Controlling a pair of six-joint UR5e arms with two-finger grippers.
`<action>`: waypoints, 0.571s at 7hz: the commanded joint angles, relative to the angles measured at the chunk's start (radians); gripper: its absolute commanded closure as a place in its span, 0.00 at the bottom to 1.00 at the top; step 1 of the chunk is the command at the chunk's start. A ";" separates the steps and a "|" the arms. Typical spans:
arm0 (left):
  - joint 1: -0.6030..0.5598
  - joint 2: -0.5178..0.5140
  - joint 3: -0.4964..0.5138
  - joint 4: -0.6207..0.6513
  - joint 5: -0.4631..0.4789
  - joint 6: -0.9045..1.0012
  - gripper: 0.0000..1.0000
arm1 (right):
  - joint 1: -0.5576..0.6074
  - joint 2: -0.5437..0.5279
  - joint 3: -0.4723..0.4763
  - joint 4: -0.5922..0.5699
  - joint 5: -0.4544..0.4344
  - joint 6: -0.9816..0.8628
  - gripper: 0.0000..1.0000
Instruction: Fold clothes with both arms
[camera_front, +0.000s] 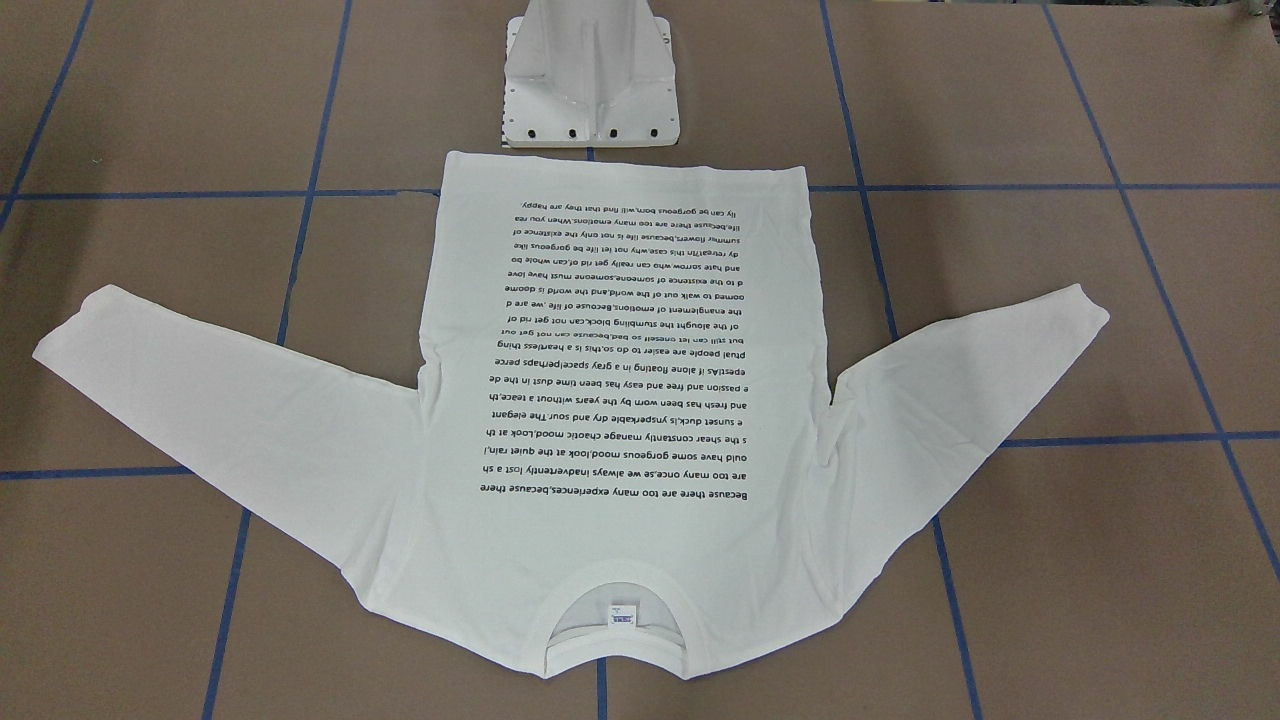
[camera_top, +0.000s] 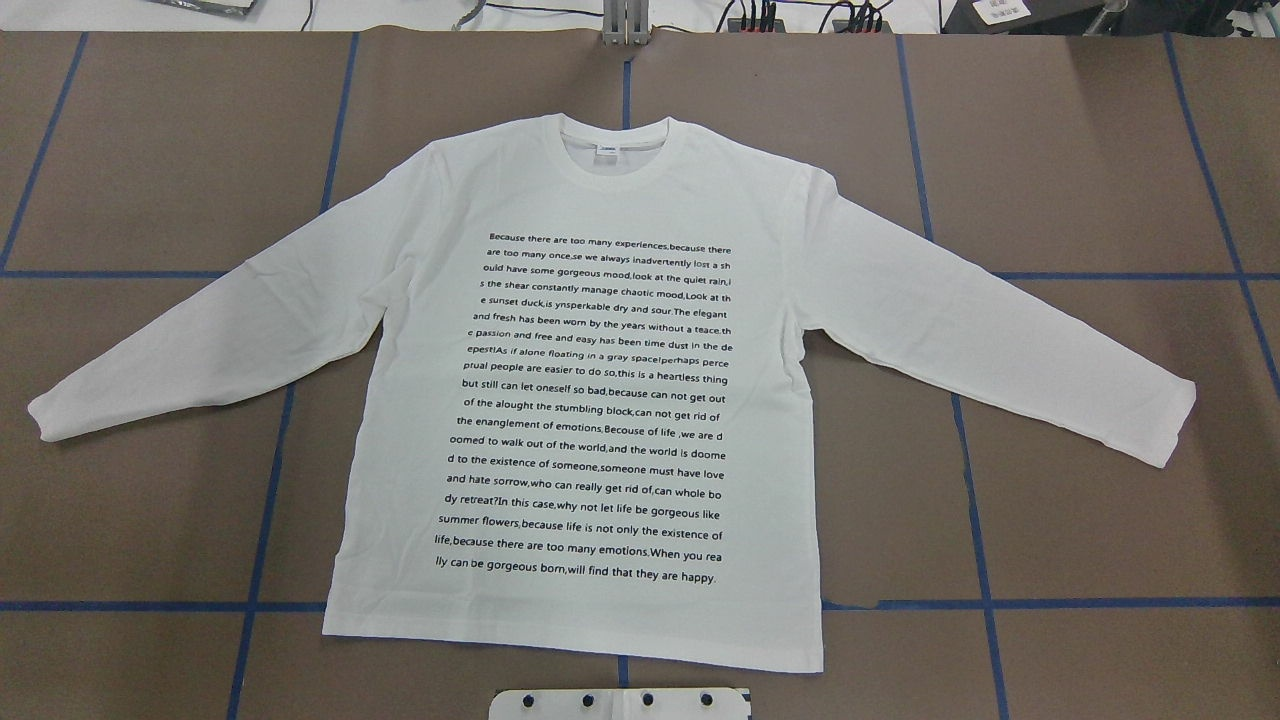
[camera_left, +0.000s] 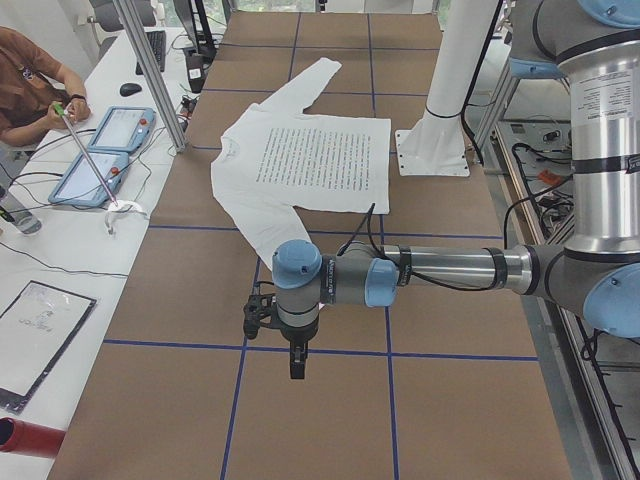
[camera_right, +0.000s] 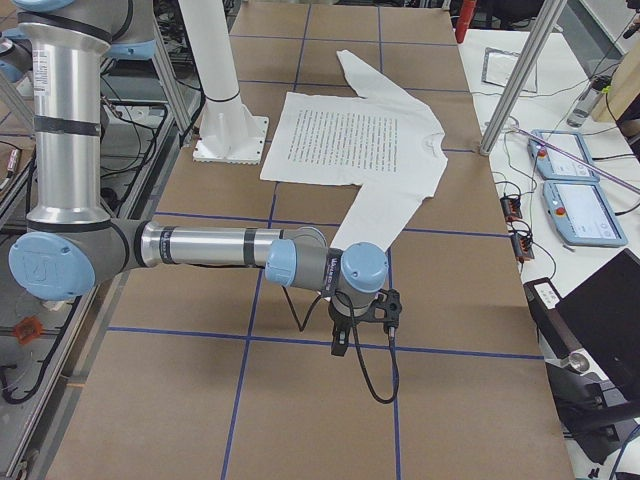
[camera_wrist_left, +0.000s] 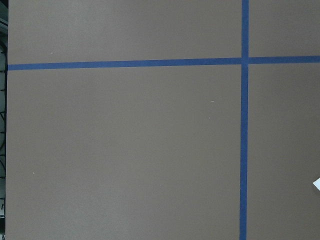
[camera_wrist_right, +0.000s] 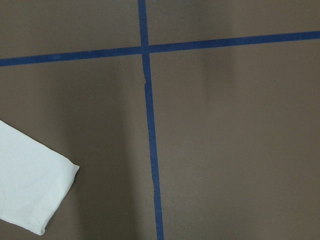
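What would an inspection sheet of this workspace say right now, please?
Surface: brown table top with blue tape grid, flat.
Job's things: white long-sleeved shirt with black printed text lies flat and unfolded, print up, sleeves spread, hem towards the white pedestal base.
Clutter: nothing seen on the brown surface.
Grippers: left gripper and right gripper hang over bare table out past the sleeves, apparently touching nothing; open or shut cannot be told.
Cables: black cable loops beside the right gripper.
Surroundings: seated operator and two blue-edged control tablets at the white side bench.
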 joint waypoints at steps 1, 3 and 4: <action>0.001 0.000 0.000 -0.002 0.000 0.000 0.00 | 0.001 0.003 0.005 0.002 -0.001 0.006 0.00; 0.001 -0.008 -0.005 -0.027 0.000 0.002 0.00 | 0.001 0.006 0.000 0.002 0.000 0.002 0.00; -0.001 -0.015 -0.012 -0.038 -0.002 0.002 0.00 | 0.001 0.020 0.006 0.002 -0.003 0.003 0.00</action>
